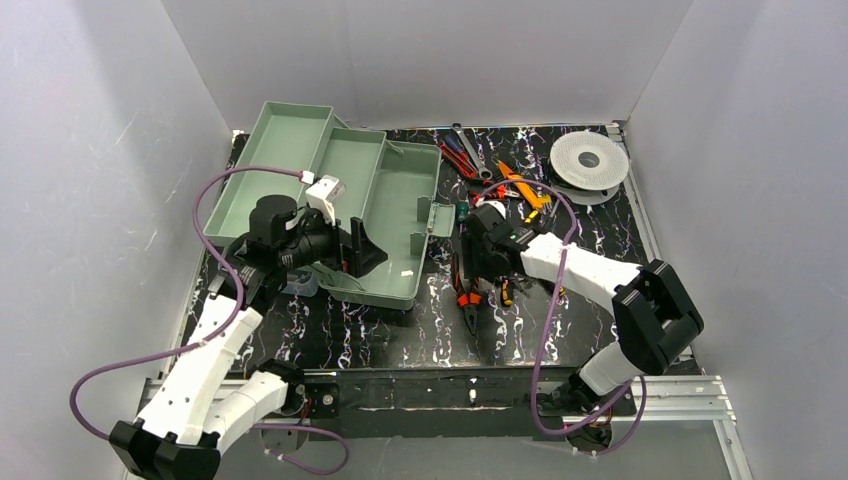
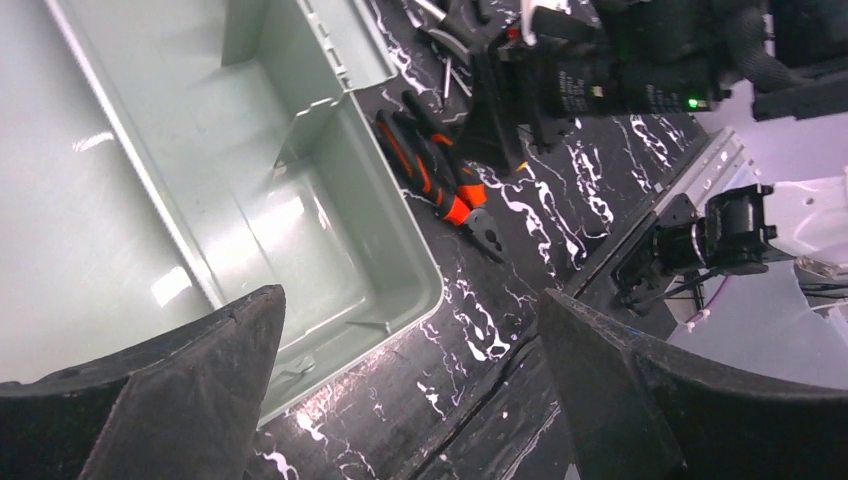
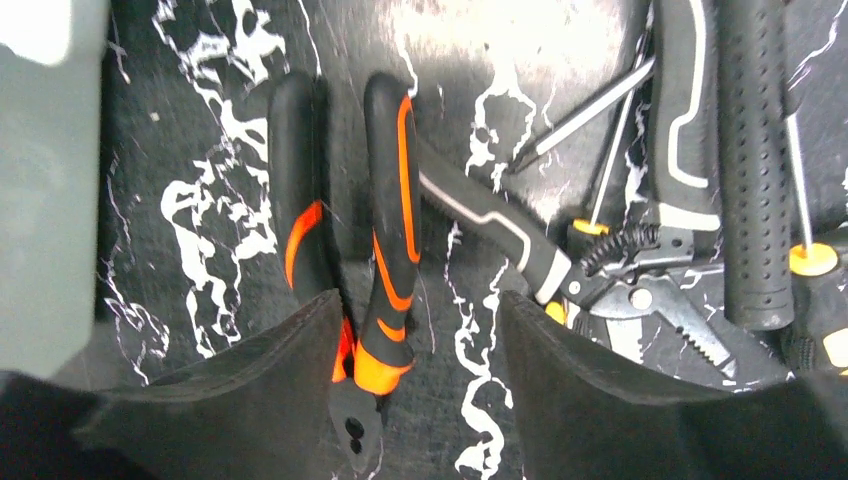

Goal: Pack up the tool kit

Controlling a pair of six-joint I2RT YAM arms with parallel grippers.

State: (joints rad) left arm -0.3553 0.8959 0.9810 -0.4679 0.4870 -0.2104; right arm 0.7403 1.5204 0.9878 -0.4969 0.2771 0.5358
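We see the right fingers (image 3: 262, 392) spread wide, straddling the orange-and-black pliers (image 3: 386, 240), which lie flat on the surface (image 3: 215, 120) just beside the green toolbox (image 1: 396, 212). Over on our left, the left fingers (image 2: 192, 392) gape wide too, holding nothing, hovering over the open toolbox's near corner.

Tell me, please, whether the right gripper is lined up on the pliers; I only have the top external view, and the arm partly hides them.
Observer: Yes; the right wrist view shows the pliers lying between the open fingers of the right gripper, not yet pinched.
Operator: Thank you. Is the toolbox free where the left arm is?
Observer: In the left wrist view the toolbox compartment in sight is bare, and the left gripper is open above its corner.
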